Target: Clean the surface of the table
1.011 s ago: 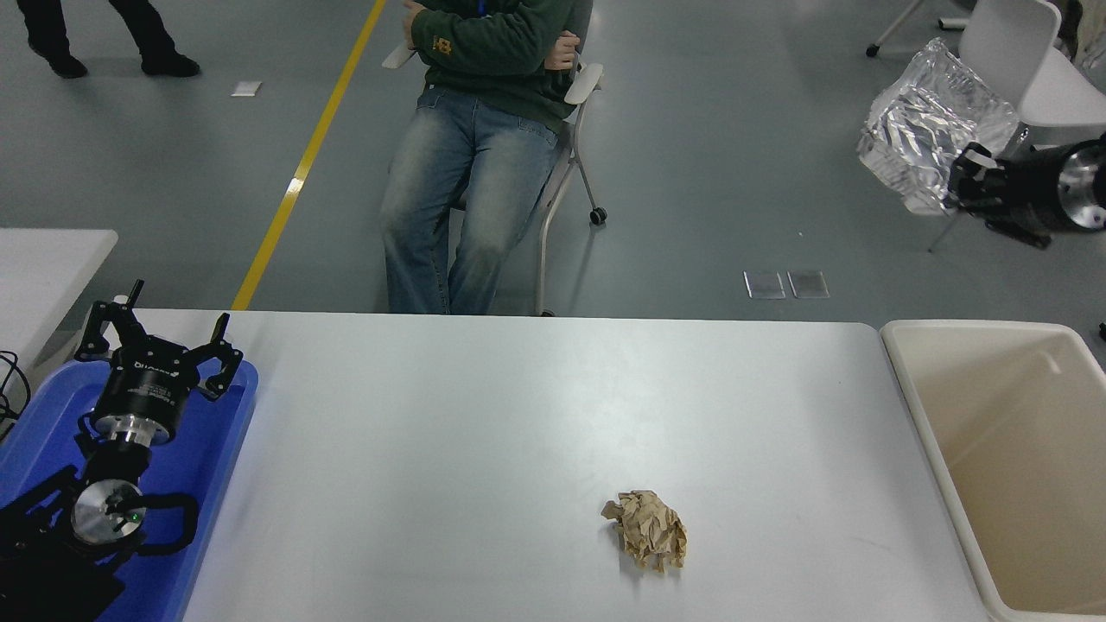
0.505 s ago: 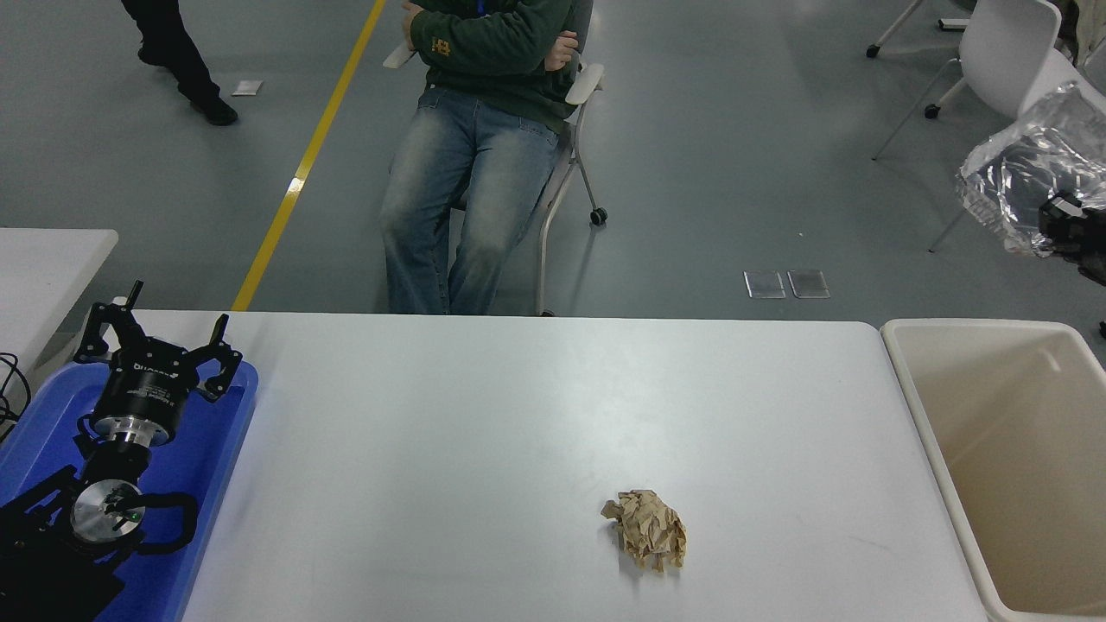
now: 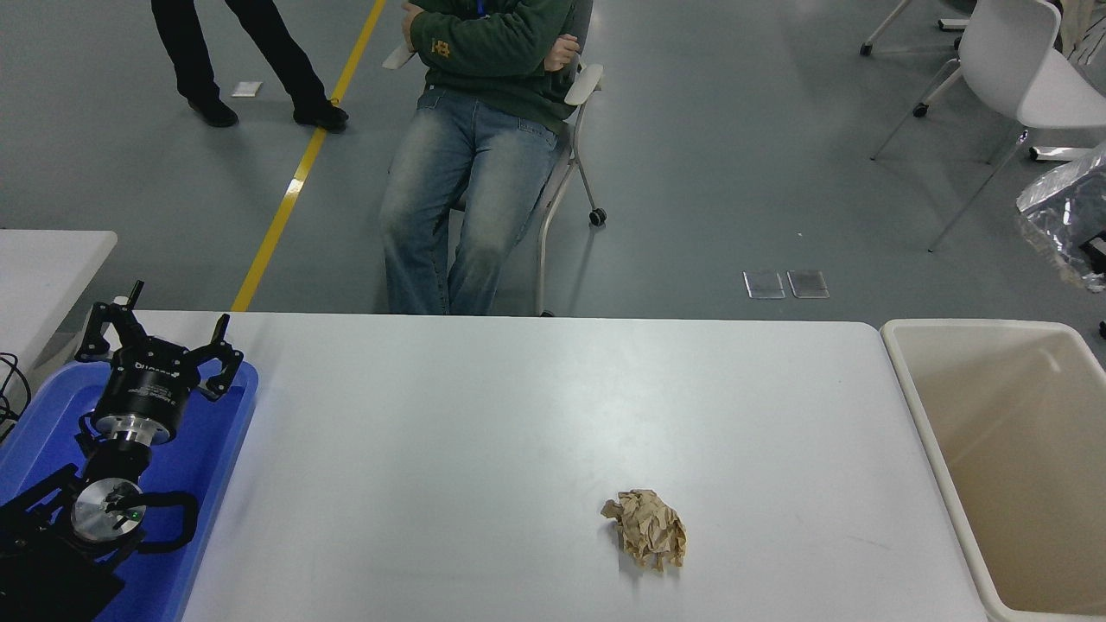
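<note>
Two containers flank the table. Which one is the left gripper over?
The blue tray at the table's left end; the left gripper hangs open over its far edge. The beige bin stands at the right end, nothing over it.

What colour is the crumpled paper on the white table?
Light brown, tan like kraft paper; the head view shows it.

White lettering stood on the black body of the left gripper (image 3: pixel 158 339), just behind its spread fingers, too small to read. A yellow emblem on the seated person's green sweater (image 3: pixel 443 47), well beyond the gripper, was also illegible.
</note>
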Controlling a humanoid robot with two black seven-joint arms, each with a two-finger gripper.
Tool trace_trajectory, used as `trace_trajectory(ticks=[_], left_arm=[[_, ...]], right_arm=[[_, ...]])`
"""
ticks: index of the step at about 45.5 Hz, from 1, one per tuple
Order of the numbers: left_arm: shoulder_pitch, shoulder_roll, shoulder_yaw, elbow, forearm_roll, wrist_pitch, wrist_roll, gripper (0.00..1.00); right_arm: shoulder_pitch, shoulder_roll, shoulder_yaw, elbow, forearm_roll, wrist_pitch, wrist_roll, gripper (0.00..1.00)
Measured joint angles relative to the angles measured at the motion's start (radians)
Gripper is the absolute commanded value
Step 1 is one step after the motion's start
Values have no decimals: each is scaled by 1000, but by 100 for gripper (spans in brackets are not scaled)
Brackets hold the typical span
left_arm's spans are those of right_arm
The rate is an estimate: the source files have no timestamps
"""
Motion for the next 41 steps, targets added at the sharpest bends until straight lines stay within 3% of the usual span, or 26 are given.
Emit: trace_trajectory(ticks=[18,41], left_arm=[[0,0,0,0,0,0,0,100],[0,0,0,0,0,0,0,100]], right_arm=[[-93,52,-53,-21,-1,-116,4,0],[-197,109,-86,-72,3,-143,4,0]])
